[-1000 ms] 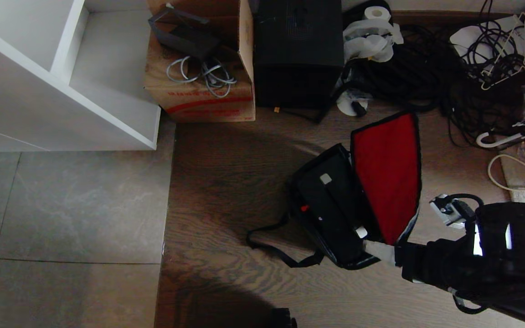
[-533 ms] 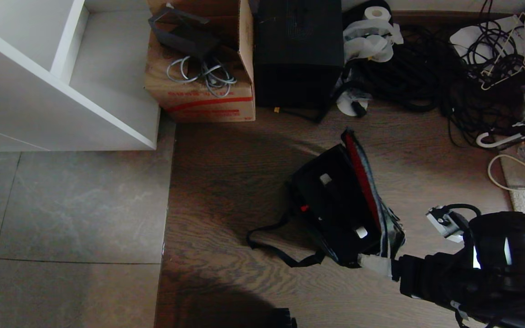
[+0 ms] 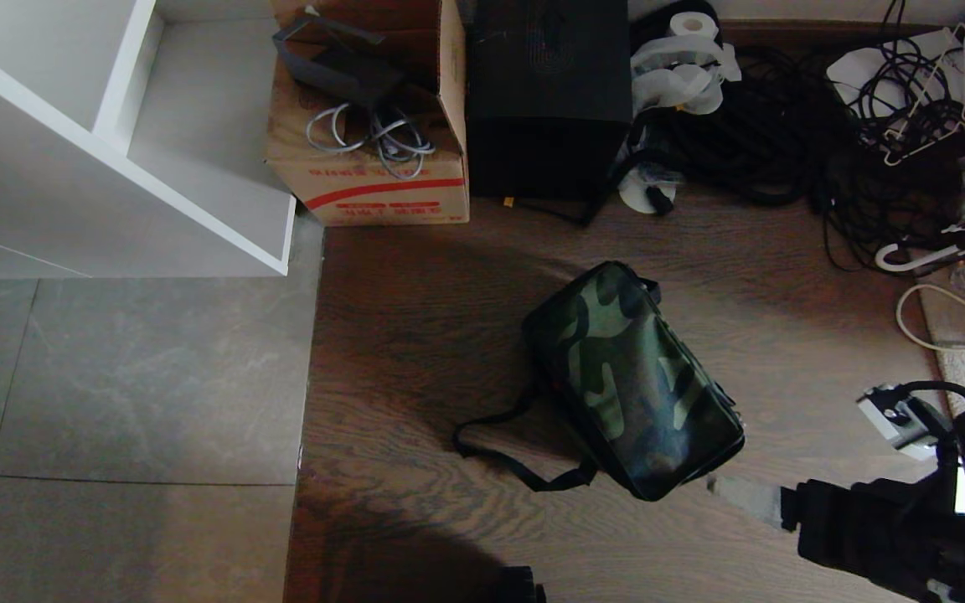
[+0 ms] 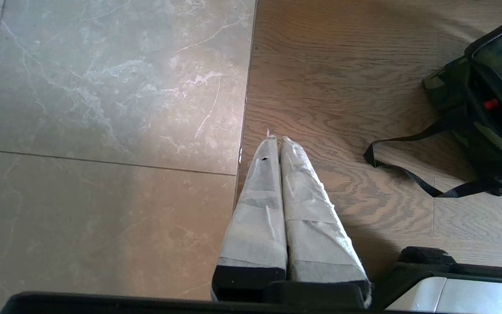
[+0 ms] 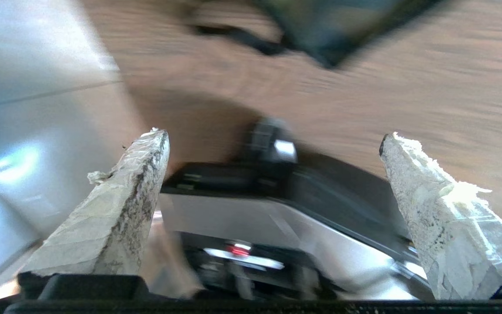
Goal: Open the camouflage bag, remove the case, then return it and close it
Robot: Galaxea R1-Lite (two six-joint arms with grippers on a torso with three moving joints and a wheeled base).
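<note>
The camouflage bag (image 3: 633, 381) lies centre-right in the head view on the wood floor (image 3: 415, 335), lid down and not visibly zipped. I judge it soft-walled, stiffened and weighted by the unseen case inside. My right gripper (image 3: 738, 494), lower right, stands wide open and empty just off the bag's near corner. My left gripper (image 4: 277, 144) is closed, parked. Best holds: zipper pull, lid rim, or shoulder strap (image 3: 503, 461).

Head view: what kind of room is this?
Probably a storage corner or lab room: a white shelf unit, a brown cardboard box of cables, and tangled black cords piled on the wood floor.
</note>
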